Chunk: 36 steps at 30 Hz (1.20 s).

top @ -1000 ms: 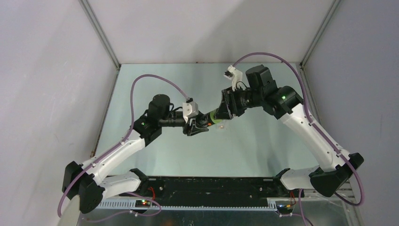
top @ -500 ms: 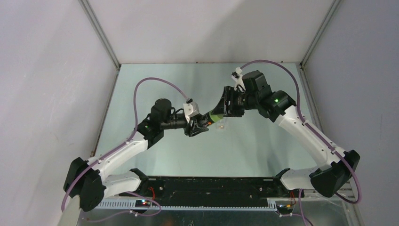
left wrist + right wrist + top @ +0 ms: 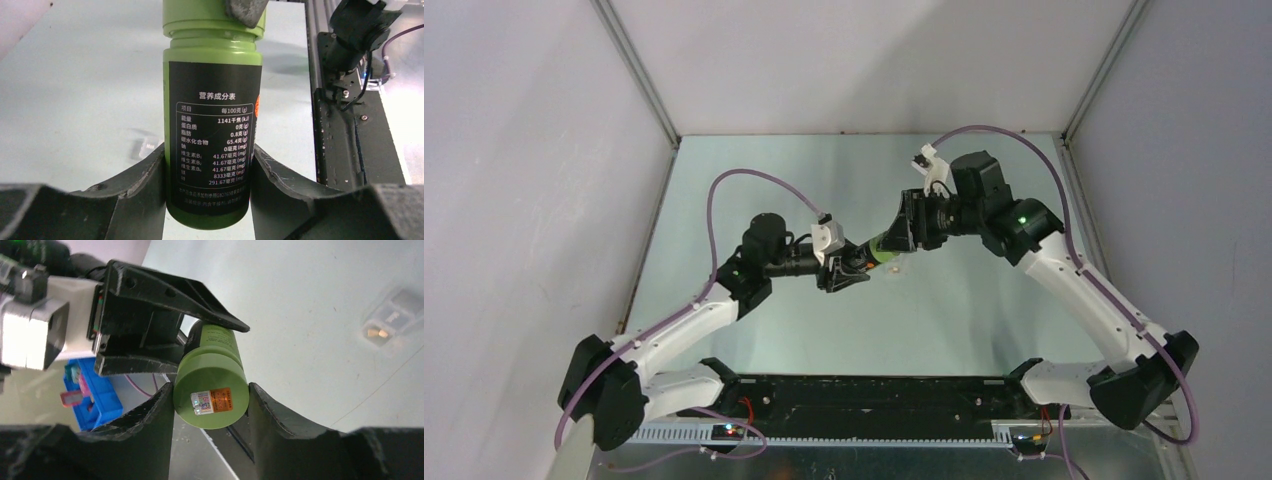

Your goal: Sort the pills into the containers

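Observation:
A green bottle with a black label hangs in the air over the middle of the table, held between both arms. My left gripper is shut on the bottle's body. My right gripper is shut on its green cap, which carries an orange sticker. The containers, a small clear two-compartment box, lie on the table below and beyond the bottle. Orange pills show inside one compartment. In the left wrist view the containers show only faintly.
The black rail and arm bases run along the near table edge. A blue bin with things in it shows behind the left gripper in the right wrist view. Enclosure walls close in the table on three sides.
The right arm's wrist has turned and shifted slightly while staying on the cap. The left arm and the bottle have barely moved. Both grips are unchanged.

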### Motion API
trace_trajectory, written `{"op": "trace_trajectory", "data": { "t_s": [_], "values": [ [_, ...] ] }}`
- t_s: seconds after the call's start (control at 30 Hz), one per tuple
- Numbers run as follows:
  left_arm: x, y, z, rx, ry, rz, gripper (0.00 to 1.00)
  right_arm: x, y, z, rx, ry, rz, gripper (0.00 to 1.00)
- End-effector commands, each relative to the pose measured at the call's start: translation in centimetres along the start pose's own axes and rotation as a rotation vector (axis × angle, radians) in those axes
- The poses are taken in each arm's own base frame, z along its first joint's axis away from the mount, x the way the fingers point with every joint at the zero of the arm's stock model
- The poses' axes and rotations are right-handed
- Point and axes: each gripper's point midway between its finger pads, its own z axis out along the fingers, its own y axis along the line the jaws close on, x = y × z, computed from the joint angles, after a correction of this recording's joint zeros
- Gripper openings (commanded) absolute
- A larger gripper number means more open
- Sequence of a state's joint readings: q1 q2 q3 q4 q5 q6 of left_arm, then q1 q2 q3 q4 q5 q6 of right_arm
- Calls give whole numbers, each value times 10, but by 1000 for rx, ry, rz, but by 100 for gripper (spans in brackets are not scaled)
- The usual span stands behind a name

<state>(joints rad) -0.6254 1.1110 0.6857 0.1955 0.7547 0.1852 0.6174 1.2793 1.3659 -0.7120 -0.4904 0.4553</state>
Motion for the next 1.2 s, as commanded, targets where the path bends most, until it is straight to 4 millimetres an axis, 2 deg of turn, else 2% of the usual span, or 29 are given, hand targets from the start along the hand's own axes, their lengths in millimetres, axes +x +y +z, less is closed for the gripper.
{"op": "trace_trajectory", "data": {
  "t_s": [0.0,0.1,0.3,0.5,0.63,0.8,0.9,1.03,1.17],
  "values": [
    [-61,-6,-1,48,-174,117,0,-4,30,-22,-194,-40,-258,31],
    [-62,-9,-1,64,-168,115,0,-1,31,-25,-222,-23,-314,31],
    [-69,-16,0,120,-168,118,0,25,38,-24,-251,62,-440,31],
    [-72,-10,2,107,-160,132,0,24,27,-17,-153,74,-449,30],
    [-74,3,3,35,-160,147,0,15,16,-7,-58,59,-328,31],
    [-72,20,2,-48,-126,205,0,24,14,19,35,95,-165,32],
    [-71,29,1,-86,-98,237,0,22,5,30,130,72,-65,32],
    [-70,33,1,-101,-85,239,0,21,-5,35,232,38,54,31],
    [-64,34,-1,-112,-64,235,0,17,-8,31,258,25,19,31]
  ]
}}
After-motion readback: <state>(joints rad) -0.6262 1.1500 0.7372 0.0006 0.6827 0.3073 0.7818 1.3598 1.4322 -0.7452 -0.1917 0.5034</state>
